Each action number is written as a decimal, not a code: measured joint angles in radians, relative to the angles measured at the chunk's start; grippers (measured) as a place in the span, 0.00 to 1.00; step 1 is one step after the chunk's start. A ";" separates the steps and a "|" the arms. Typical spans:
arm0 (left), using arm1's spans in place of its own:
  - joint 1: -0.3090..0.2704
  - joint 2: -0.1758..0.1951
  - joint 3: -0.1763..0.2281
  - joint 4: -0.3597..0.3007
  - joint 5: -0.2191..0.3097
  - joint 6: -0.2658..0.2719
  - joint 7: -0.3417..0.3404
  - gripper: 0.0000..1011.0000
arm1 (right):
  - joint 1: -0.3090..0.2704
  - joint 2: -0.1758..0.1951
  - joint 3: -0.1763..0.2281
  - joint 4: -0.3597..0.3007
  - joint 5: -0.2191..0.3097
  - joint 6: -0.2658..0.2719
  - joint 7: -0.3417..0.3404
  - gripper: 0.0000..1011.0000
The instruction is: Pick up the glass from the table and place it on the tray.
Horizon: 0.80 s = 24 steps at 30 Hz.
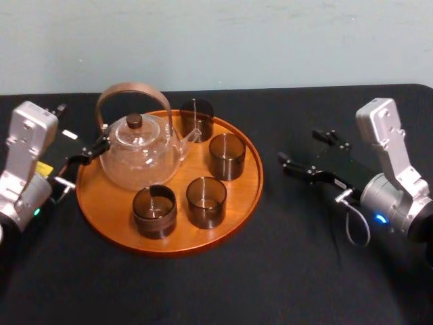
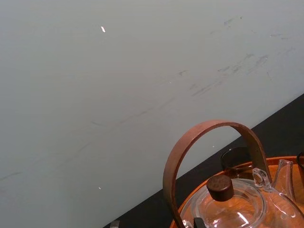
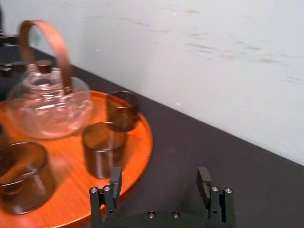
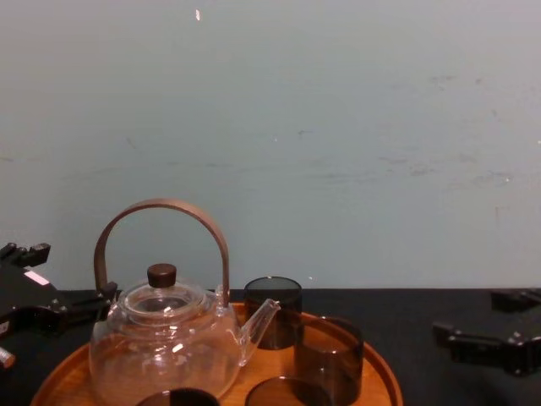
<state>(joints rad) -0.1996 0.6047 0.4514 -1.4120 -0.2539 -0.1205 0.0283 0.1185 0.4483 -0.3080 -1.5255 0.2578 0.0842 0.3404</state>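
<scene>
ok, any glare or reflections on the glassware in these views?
Head view: small white glints on the teapot and thin rim highlights on the glasses; the table is matte. Chest view: a few specks on the teapot's belly. Right wrist view: broad pale sheen across the teapot, soft glass shadows on the tray. Left wrist view: one bright streak on the teapot's glass.

Both arms are shiny silver-grey with round joints. The right gripper point(image 1: 296, 145) is black with small silver screws and a thin looping cable. The left gripper point(image 1: 82, 128) is black with a yellow sticker.
</scene>
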 joint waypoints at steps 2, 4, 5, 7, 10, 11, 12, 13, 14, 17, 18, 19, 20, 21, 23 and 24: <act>0.000 0.000 0.000 0.000 0.000 0.000 0.000 1.00 | -0.005 -0.007 0.017 0.001 -0.005 -0.003 -0.019 0.99; 0.000 0.000 0.000 0.000 0.000 0.000 0.000 1.00 | -0.008 -0.012 0.033 0.005 -0.014 -0.006 -0.036 0.99; 0.000 0.000 0.000 0.000 0.000 0.000 0.000 1.00 | -0.009 -0.014 0.037 0.006 -0.019 -0.007 -0.042 0.99; 0.000 0.000 0.000 0.000 0.000 0.000 0.000 1.00 | -0.009 -0.019 0.049 0.011 -0.030 -0.008 -0.058 0.99; 0.000 0.000 0.000 0.000 0.000 0.000 0.000 1.00 | -0.010 -0.027 0.070 0.019 -0.034 -0.009 -0.070 0.99; 0.000 0.000 0.000 0.000 0.000 0.000 0.000 1.00 | -0.010 -0.029 0.075 0.020 -0.034 -0.009 -0.072 0.99; 0.000 0.000 0.000 0.000 0.000 0.000 0.000 1.00 | -0.011 -0.030 0.079 0.020 -0.035 -0.009 -0.074 0.99; 0.000 0.000 0.000 0.000 0.000 0.000 0.000 1.00 | -0.012 -0.034 0.088 0.021 -0.036 -0.009 -0.078 0.99; 0.000 0.000 0.000 0.000 0.000 0.000 0.000 1.00 | -0.012 -0.035 0.092 0.022 -0.038 -0.009 -0.079 0.99; 0.000 0.000 0.000 0.000 0.000 0.000 0.000 1.00 | -0.013 -0.043 0.107 0.023 -0.041 -0.009 -0.086 0.99; 0.000 0.000 0.000 0.000 0.000 0.000 0.000 1.00 | -0.014 -0.045 0.111 0.023 -0.041 -0.009 -0.087 0.99; 0.000 0.000 0.000 0.000 0.000 0.000 0.000 1.00 | -0.015 -0.047 0.115 0.023 -0.041 -0.008 -0.087 0.99; 0.000 0.000 0.000 0.000 0.000 0.000 0.000 1.00 | -0.015 -0.047 0.116 0.023 -0.041 -0.008 -0.088 0.99; 0.000 0.000 0.000 0.000 0.000 0.000 0.000 1.00 | -0.015 -0.047 0.116 0.023 -0.041 -0.008 -0.088 0.99; 0.000 0.000 0.000 0.000 0.000 0.000 0.000 1.00 | -0.015 -0.047 0.115 0.023 -0.041 -0.008 -0.087 0.99; 0.000 0.000 0.000 0.000 0.000 0.000 0.000 1.00 | -0.015 -0.047 0.114 0.023 -0.041 -0.008 -0.087 0.99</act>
<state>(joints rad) -0.1995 0.6047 0.4514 -1.4120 -0.2539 -0.1205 0.0283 0.1037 0.4015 -0.1937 -1.5027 0.2164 0.0764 0.2531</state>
